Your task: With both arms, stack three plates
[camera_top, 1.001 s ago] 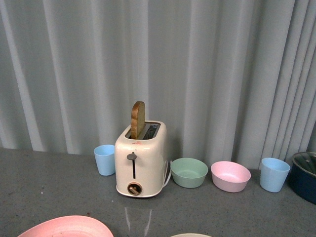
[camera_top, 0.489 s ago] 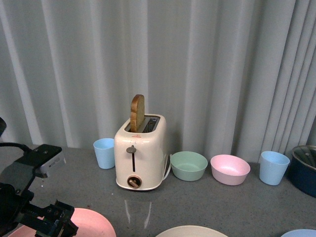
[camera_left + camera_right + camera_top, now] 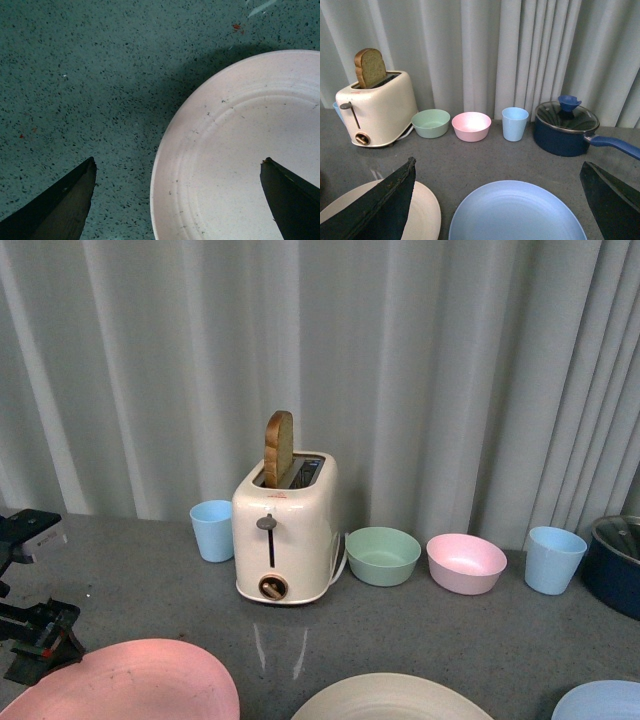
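Three plates lie along the near edge of the grey table: a pink plate (image 3: pixel 130 685) at the left, a cream plate (image 3: pixel 390 700) in the middle and a light blue plate (image 3: pixel 605 702) at the right. The left arm (image 3: pixel 30 635) stands just left of the pink plate. My left gripper (image 3: pixel 177 200) is open above the pink plate (image 3: pixel 240 160), whose rim lies between the fingers. My right gripper (image 3: pixel 498 200) is open and empty over the light blue plate (image 3: pixel 517 212), with the cream plate (image 3: pixel 427 212) beside it. The right arm is out of the front view.
A cream toaster (image 3: pixel 285 530) with a bread slice stands at the back by the curtain. A blue cup (image 3: pixel 212 530), green bowl (image 3: pixel 382 556), pink bowl (image 3: pixel 465 563) and second blue cup (image 3: pixel 553 560) flank it. A dark blue lidded pot (image 3: pixel 565 127) sits far right.
The left arm came into view and has drawn back to the far left and lower. More of all three plates shows at the bottom of the front view.
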Tool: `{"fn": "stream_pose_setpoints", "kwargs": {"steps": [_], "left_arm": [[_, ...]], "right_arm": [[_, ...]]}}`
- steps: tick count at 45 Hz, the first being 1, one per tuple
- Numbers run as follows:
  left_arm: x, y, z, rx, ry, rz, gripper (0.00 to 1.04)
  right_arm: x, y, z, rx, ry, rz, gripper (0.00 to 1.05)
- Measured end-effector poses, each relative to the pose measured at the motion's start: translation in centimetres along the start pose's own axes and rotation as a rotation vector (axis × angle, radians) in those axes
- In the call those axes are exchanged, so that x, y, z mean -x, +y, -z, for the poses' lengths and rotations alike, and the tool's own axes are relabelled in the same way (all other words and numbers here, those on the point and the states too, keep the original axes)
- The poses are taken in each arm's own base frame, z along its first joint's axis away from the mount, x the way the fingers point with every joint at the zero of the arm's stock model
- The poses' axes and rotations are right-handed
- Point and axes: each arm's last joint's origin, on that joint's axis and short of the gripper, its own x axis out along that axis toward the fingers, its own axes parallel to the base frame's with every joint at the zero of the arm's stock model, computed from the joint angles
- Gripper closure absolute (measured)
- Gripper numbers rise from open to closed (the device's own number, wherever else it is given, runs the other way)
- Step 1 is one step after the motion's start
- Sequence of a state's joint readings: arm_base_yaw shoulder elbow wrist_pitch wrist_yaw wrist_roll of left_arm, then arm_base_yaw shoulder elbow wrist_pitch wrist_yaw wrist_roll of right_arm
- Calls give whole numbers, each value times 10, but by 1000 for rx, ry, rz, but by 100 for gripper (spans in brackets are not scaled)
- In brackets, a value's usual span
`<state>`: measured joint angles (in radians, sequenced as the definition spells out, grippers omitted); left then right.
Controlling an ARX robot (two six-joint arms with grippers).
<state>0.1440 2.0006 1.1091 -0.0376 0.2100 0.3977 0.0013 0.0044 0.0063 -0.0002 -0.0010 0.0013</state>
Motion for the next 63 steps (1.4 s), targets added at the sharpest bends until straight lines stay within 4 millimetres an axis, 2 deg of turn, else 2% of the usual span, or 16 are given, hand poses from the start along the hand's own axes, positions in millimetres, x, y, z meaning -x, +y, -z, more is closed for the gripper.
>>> {"fn": "stream_pose_setpoints", "kwargs": {"steps": [14, 31, 59, 61, 63], "left_arm": [[5, 21, 12, -20, 7, 20, 7], [-14, 37, 39, 18, 62, 22, 7], [-32, 34, 56, 4, 62, 45, 7], [-32, 34, 56, 2, 62, 45, 8], [-33, 34, 57, 1, 62, 45, 15]], "right_arm": [[0, 0, 0, 0, 0, 0, 7], [0, 0, 0, 0, 0, 0, 7], [0, 0, 0, 0, 0, 0, 7], [0, 0, 0, 0, 0, 0, 7], [0, 0, 0, 0, 0, 0, 7]]}}
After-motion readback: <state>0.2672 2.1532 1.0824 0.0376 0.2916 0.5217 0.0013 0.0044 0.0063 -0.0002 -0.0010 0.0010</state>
